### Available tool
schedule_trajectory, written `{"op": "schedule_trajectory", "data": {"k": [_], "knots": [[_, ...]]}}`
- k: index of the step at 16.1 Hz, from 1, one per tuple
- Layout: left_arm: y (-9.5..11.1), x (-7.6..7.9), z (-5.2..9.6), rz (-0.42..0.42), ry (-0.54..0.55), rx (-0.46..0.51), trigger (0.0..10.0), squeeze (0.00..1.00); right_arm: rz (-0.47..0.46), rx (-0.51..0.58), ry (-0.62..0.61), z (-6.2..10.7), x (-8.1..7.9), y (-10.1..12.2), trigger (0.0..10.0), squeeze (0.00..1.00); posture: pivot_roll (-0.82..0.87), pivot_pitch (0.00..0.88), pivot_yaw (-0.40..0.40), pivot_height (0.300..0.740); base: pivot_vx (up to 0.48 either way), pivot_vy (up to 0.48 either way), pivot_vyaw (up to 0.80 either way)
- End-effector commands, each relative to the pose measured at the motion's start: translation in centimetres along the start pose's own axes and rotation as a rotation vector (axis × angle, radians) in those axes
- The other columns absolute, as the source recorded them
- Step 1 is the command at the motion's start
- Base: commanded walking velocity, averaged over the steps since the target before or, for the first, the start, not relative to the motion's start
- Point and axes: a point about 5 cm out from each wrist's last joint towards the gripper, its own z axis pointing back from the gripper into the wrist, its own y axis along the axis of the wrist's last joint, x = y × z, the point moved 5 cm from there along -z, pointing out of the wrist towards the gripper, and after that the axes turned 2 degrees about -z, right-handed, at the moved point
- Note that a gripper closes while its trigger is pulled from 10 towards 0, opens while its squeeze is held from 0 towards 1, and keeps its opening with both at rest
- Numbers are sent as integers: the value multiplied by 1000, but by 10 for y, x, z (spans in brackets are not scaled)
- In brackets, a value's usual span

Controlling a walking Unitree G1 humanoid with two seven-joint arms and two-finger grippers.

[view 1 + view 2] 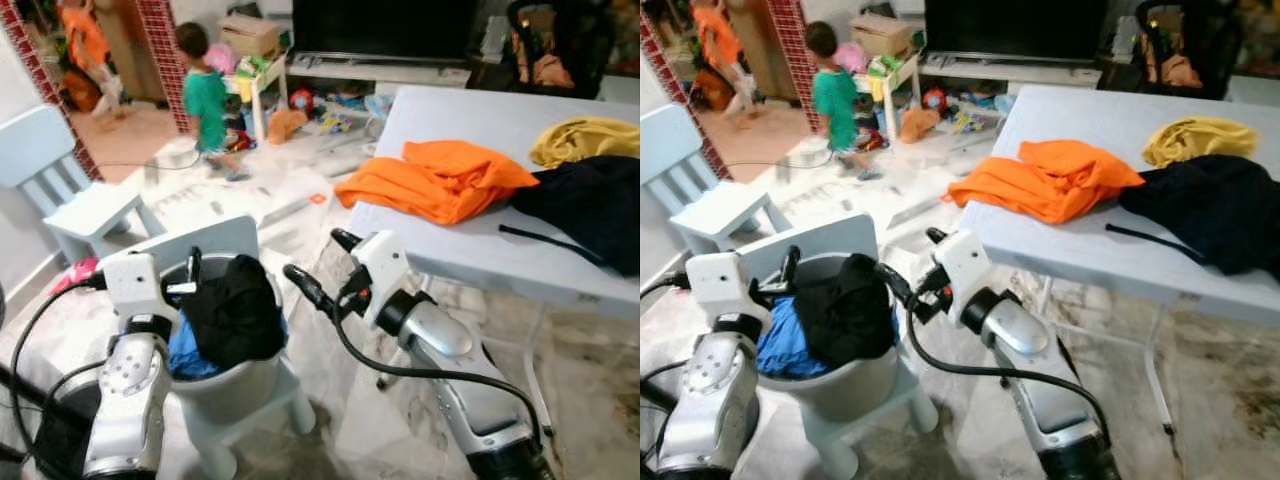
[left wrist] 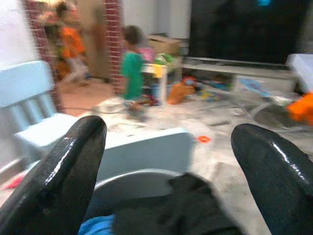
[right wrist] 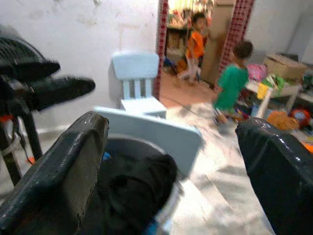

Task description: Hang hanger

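Both arms up in front of the robot, nothing held. Left tool (image 1: 185, 278) fingers apart, at the near-left rim of the grey bucket (image 1: 235, 385), just beside the clothes in it. Right tool (image 1: 322, 268) fingers apart too, to the right of the bucket, pointing left twd it, in the gap between bucket and counter (image 1: 480, 255). Bucket sits on a small light-blue chair (image 1: 262, 410), chair back (image 1: 195, 240) behind it; inside: a black garment (image 1: 235, 310) on top, a blue one (image 1: 190, 355) under it at the left side. Left wrist view: black cloth (image 2: 186, 210) and blue cloth (image 2: 98, 226) low between the fingers (image 2: 63, 171), chair back (image 2: 146, 152) past them. Right wrist view: black garment (image 3: 132, 191) in the bucket between its fingers (image 3: 58, 171), chair back (image 3: 146, 132) behind, a black fan-like stand (image 3: 29, 83) by the wall. Hanger: can't make one out in any view, so can't tell where it is. Counter to the right carries an orange garment (image 1: 440, 178) draped over its near-left edge, a yellow one (image 1: 585, 140) further back, a black one (image 1: 590, 205) w/ a strap hanging toward the front edge. Around: second light-blue chair (image 1: 70, 190) at far left by the wall, toys and clutter (image 1: 300, 110) on the floor ahead, low TV unit (image 1: 380, 65) w/ dark screen behind. Two ppl in the way further off: one in a green top (image 1: 205, 95) standing on the floor ahead, one in orange (image 1: 85, 45) in the doorway past the brick pillar (image 1: 165, 50). Cables (image 1: 400, 365) loop off the right arm.
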Motion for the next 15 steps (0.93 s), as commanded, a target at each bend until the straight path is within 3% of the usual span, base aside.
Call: {"op": "schedule_trajectory", "data": {"k": [1, 11, 14, 15], "knots": [[2, -3, -1, -3, -2, 2, 10000, 0, 3, 25, 7, -3, -1, 7, 10000, 0, -40, 0, 28, 740, 285, 386, 0], [1, 1, -6, 0, 9, -15, 10000, 0, 9, 28, 1, -1, 0, 9, 10000, 0, -47, 0, 28, 740, 30, 37, 0], [-14, 9, -8, 40, -39, -118, 10000, 0, 16, 25, -3, 1, 2, 10, 10000, 0, -58, 0, 20, 740, 0, 0, 0], [-28, 19, -9, 54, -90, -206, 10000, 0, 22, 16, -7, 3, 4, 10, 10000, 0, -65, 0, 13, 740, 0, 0, 0]]}}
